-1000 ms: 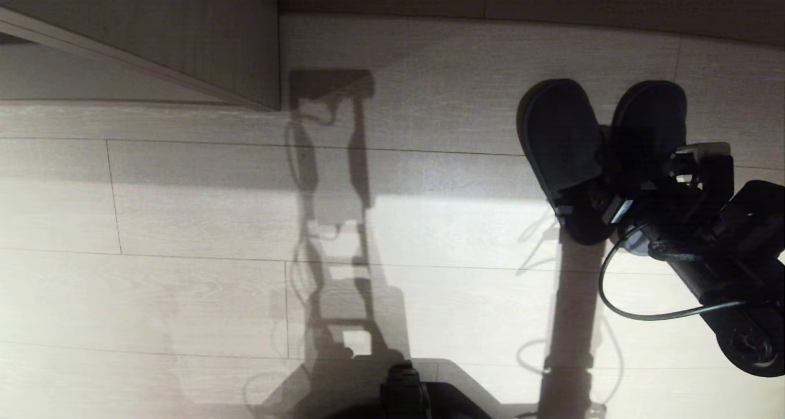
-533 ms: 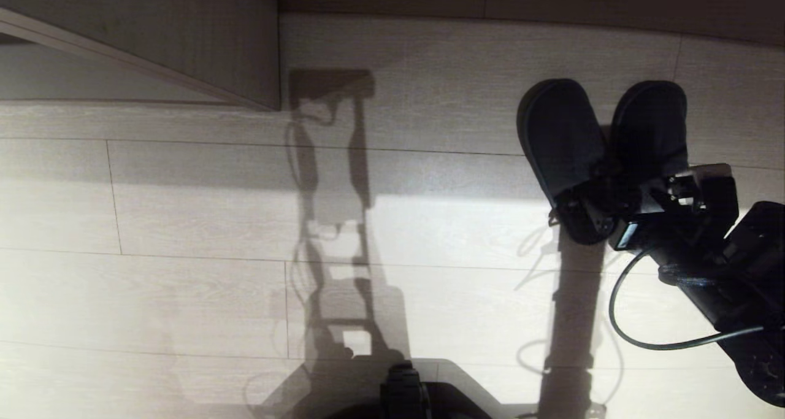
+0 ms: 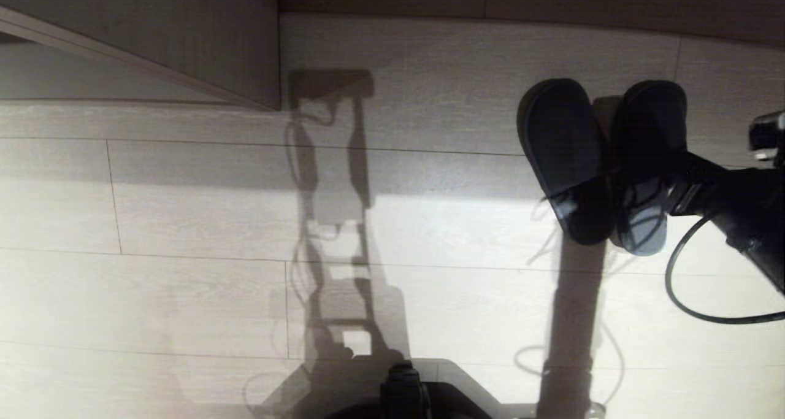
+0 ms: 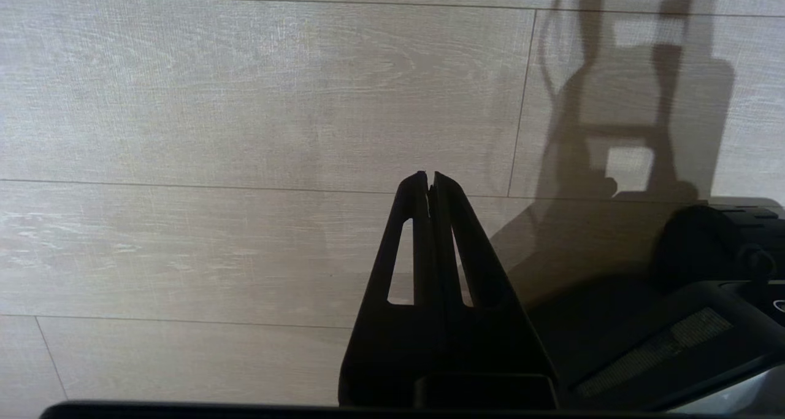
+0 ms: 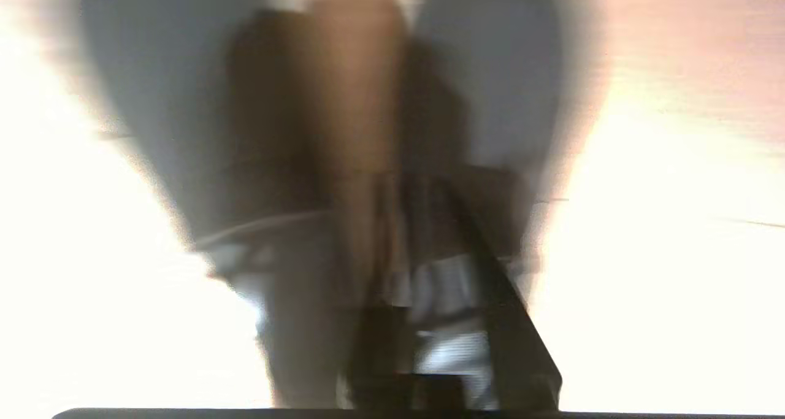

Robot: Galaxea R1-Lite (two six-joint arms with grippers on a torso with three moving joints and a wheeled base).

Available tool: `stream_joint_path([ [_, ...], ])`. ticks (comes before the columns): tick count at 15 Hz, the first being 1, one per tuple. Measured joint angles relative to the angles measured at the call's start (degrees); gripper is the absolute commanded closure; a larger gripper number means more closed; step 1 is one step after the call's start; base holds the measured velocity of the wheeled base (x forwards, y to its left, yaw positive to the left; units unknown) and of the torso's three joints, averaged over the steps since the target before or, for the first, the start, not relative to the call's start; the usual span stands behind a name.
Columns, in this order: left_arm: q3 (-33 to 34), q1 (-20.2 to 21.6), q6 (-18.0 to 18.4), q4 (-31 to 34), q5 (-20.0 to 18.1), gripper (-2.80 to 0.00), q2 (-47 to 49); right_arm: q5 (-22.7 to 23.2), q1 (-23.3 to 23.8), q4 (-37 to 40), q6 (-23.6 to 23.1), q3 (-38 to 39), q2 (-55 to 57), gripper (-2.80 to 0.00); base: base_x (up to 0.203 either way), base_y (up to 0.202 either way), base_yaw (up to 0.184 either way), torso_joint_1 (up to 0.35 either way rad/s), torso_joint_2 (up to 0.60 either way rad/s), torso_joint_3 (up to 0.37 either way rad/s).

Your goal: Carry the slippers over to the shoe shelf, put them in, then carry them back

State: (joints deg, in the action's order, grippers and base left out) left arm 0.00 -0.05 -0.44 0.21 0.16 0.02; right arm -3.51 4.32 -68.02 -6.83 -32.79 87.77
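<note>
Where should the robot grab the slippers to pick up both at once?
Probably the inner edges where the slippers lie side by side on the floor, pinched together from their near, heel end. The right gripper has lifted away from there.

2 slippers [image 3: 604, 161], 2 tools: left tool [image 4: 429, 183], right tool [image 3: 665, 195].

wide bare floor [image 3: 184, 222] left of the slippers [image 3: 604, 161]; the shoe shelf [image 3: 184, 45], seemingly, blocks the far left corner.
</note>
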Motion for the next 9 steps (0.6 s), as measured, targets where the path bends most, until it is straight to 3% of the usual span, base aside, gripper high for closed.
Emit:
stream_joint_path([
  [4,0.0,0.0,0.0,0.0,0.0,0.0,0.0,-1.1,11.2,2.1,-5.1,-8.4,3.0,0.0,0.0,0.0,0.0,0.0,0.0,0.0],
  [9,0.0,0.0,0.0,0.0,0.0,0.0,0.0,-1.3,13.6,-3.1,-6.6,-13.2,11.2,0.0,0.0,0.0,0.0,0.0,0.0,0.0],
])
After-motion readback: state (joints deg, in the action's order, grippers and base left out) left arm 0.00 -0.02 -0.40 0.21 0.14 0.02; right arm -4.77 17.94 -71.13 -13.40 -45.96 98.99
